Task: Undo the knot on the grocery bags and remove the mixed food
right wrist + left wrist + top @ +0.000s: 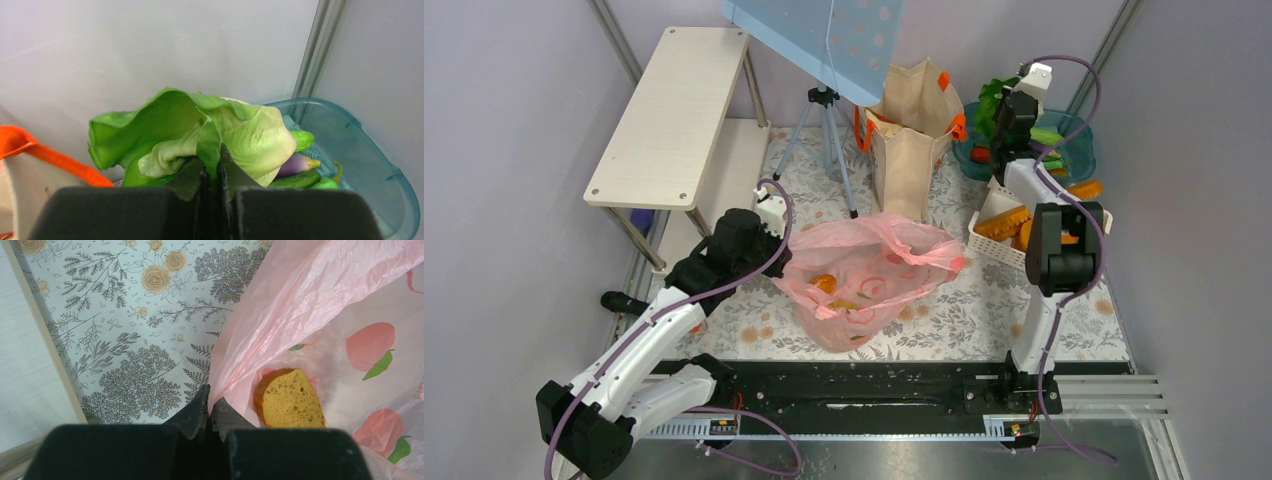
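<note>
The pink plastic grocery bag (869,275) lies open in the middle of the floral mat, with food showing through it. My left gripper (776,232) is shut on the bag's left edge (240,365); in the left wrist view a brown bread slice (290,399) lies inside the bag just right of the jaws. My right gripper (1001,118) is at the back right, shut on a leafy green-and-white vegetable (200,135), and holds it above the teal bowl (365,150).
A beige tote with orange handles (914,130) stands behind the bag. The teal bowl (1076,158) holds green and purple toy vegetables (297,165). A white basket (1004,235) with orange food sits beside the right arm. A tripod (824,140) and a wooden shelf (674,110) stand at back left.
</note>
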### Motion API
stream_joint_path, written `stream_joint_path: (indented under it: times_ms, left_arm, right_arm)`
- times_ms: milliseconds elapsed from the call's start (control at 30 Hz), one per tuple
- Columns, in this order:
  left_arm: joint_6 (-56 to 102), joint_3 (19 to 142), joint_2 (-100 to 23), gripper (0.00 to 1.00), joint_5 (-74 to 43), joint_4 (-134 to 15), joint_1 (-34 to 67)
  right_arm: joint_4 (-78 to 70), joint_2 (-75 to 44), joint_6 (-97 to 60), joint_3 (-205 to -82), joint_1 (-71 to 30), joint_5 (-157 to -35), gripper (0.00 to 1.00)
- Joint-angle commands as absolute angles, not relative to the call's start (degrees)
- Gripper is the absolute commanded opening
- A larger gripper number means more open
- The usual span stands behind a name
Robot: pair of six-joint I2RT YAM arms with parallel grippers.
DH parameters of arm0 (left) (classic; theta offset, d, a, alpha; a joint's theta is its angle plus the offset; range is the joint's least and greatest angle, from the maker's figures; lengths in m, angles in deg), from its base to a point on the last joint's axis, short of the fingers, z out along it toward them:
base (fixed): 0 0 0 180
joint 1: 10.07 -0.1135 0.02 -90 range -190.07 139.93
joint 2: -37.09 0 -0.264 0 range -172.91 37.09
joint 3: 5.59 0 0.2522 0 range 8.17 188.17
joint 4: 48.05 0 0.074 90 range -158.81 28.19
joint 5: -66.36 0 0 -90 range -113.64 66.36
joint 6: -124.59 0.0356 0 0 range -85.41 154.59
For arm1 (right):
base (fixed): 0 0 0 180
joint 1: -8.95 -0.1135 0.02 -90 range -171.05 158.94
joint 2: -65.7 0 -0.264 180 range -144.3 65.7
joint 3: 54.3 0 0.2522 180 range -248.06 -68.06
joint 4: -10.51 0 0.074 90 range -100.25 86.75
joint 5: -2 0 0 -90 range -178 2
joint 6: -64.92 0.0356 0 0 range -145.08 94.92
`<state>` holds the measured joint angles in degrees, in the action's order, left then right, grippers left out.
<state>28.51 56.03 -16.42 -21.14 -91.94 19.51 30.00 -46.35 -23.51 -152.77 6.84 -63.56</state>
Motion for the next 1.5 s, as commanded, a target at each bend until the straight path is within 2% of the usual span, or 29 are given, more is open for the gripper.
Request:
stream_joint_path:
  times_ms: [0,67,233,267,433,500,567,933,1067,1200,1467]
  left_arm:
    - [29.0,58.2,-17.2,0.0,-22.2,-90.5,19.6]
    - [29.0,58.3,-17.3,0.0,-22.2,-90.5,19.7]
    - [29.2,58.4,-17.6,0.0,-22.1,-90.7,19.6]
    - [29.2,58.4,-17.7,0.0,-22.1,-90.8,19.5]
    - [29.3,58.4,-17.7,0.0,-22.2,-90.9,19.5]
    - [29.4,58.4,-17.6,0.0,-22.2,-90.9,19.5]
    - [29.4,58.4,-17.6,0.0,-22.1,-90.9,19.6]
    - [29.3,58.4,-17.0,0.0,-21.6,-90.8,19.6]
    - [29.3,58.5,-16.5,0.0,-20.6,-90.8,19.6]
    - [29.5,58.1,-15.4,0.0,-20.0,-90.2,19.6]
    - [29.1,57.8,-14.4,0.0,-16.7,-89.1,19.6]
  right_arm:
    - [28.5,-52.1,-28.0,-163.2,7.3,-59.8,0.0]
    - [26.9,-54.4,-28.5,-166.1,7.4,-60.3,0.01]
    - [25.5,-58.4,-31.3,-170.2,7.4,-61.6,0.23]
    - [25.3,-59.0,-31.7,-170.7,7.3,-61.9,0.3]
    - [21.2,-60.5,-33.8,-173.3,7.3,-63.9,0.78]
    - [20.9,-60.4,-34.2,-173.0,7.3,-64.1,0.92]
    - [20.3,-60.1,-34.2,-172.8,7.4,-64.4,0.98]
    - [22.5,-51.7,-28.7,-164.6,7.5,-69.9,0.99]
    - [25.2,-42.7,-25.6,-155.4,7.5,-72.2,0.99]
    - [31.8,-29.0,-20.7,-139.8,7.5,-74.8,0.98]
    - [13.2,-7.7,-9.7,-126.6,7.5,-91.4,0.88]
